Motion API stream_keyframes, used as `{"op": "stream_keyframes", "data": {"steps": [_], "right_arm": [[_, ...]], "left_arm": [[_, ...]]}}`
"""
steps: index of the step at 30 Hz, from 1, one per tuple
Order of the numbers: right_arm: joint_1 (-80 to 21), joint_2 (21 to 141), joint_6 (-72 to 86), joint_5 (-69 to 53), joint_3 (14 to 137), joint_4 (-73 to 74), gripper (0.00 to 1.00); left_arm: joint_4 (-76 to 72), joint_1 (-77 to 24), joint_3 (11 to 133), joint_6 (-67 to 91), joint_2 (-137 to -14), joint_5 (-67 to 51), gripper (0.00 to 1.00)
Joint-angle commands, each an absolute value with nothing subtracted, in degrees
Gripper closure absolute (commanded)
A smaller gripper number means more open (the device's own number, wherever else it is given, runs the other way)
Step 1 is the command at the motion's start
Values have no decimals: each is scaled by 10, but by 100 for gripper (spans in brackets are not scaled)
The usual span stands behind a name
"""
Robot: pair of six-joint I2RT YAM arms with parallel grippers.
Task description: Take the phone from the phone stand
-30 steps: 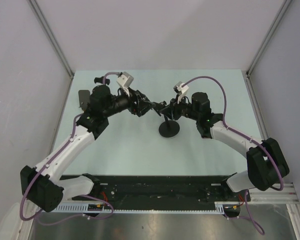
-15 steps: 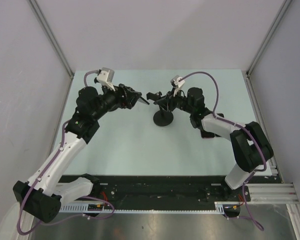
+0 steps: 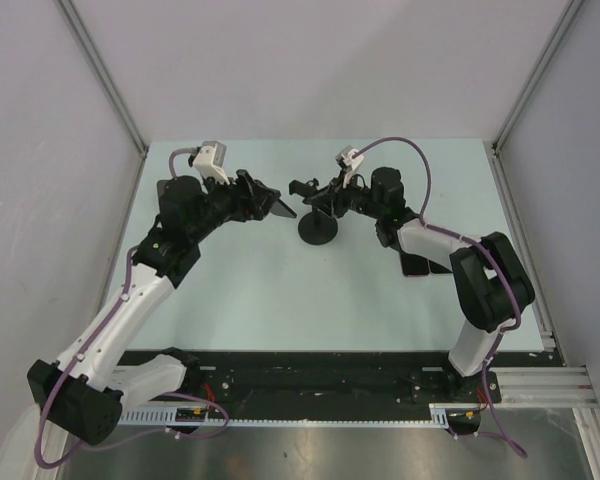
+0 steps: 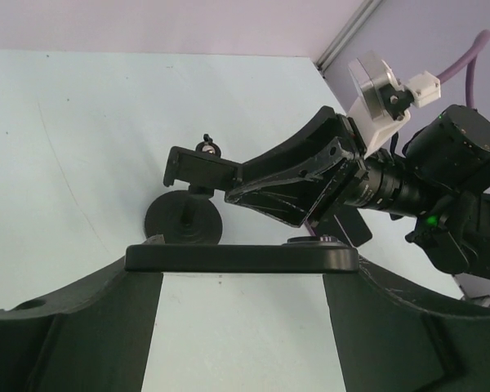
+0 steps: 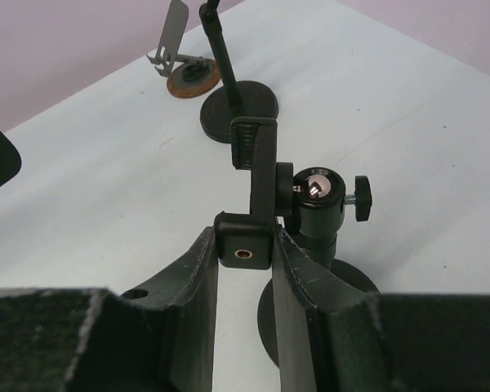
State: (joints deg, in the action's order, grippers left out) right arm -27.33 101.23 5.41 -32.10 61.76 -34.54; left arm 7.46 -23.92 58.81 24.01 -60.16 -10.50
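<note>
The phone (image 4: 241,258) is off the phone stand (image 3: 317,228) and lies just to its left, gripped between the widely spread fingers of the left gripper (image 4: 242,271). The stand's clamp bracket (image 5: 243,247) is pinched by the narrowly set right gripper (image 5: 243,243), evidently to steady it. The phone is seen edge-on and level, with its short side running across the left fingers.
</note>
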Motion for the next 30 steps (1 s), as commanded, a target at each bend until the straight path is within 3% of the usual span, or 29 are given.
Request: {"op": "stream_keyframes", "data": {"steps": [1, 5, 11, 22, 30], "right_arm": [[-272, 979, 20, -330, 629, -252, 68], [-271, 956, 4, -319, 629, -211, 44], [-275, 908, -15, -289, 628, -157, 28], [-309, 776, -43, -336, 628, -35, 28], [-375, 758, -42, -331, 628, -53, 28]], "left_arm": [[44, -239, 593, 301, -608, -96, 100], [46, -240, 596, 324, -617, -108, 100], [52, -241, 598, 348, -622, -115, 100], [64, -241, 602, 392, -629, -140, 100], [63, -241, 615, 415, -640, -160, 100]]}}
